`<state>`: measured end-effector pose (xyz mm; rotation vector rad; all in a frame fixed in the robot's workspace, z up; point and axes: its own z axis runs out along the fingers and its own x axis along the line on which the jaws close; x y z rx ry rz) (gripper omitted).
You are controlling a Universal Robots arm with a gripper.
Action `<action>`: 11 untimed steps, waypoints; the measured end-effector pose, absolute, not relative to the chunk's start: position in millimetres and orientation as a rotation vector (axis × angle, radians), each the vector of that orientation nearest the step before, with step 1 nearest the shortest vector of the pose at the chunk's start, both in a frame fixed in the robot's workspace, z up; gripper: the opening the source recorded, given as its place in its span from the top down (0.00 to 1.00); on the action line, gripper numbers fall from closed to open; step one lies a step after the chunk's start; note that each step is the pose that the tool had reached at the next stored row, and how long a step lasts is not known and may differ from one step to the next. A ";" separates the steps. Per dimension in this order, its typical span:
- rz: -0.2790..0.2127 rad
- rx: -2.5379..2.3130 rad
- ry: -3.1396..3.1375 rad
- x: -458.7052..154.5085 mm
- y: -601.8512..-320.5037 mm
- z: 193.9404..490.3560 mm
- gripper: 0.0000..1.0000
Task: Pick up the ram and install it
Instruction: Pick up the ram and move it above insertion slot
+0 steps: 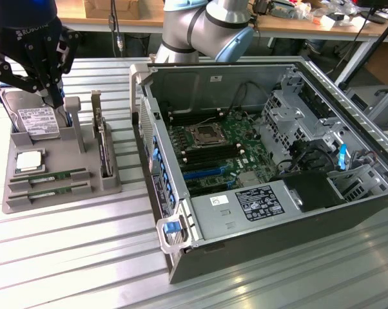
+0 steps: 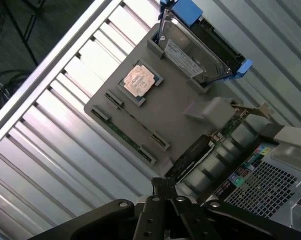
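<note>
At the exterior view's left, the gripper (image 1: 55, 98) hangs over the back of the grey tray (image 1: 65, 158), just above the hard drive (image 1: 36, 119). Its jaws are pressed together and hold nothing.

We judge the step in hand to be the approach to the ram (image 1: 49, 175). It sits in a slot near the tray's front edge, just beside the second stick (image 1: 51, 188) and well apart from the fingertips. To do this well, we would want the jaws spread before the descent and set square across the thin board near its middle. A straight lift should then keep the stick from binding in its holder.

The ram's long axis runs along the tray's front edge, across the exterior view from left to right. It seems to stand on edge, though we cannot be sure.

Further right stand the upright card (image 1: 102, 138) and the open case (image 1: 200, 84). The memory slots on its motherboard (image 1: 213, 145) run roughly the same way, so we expect little turning to be needed.
</note>
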<state>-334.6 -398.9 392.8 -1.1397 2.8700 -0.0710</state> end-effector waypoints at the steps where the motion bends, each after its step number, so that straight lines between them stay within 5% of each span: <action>1: -0.071 -1.148 2.866 -334.6 -398.9 392.8 0.89; 11: -0.068 -1.256 2.819 -334.6 -398.9 392.8 0.89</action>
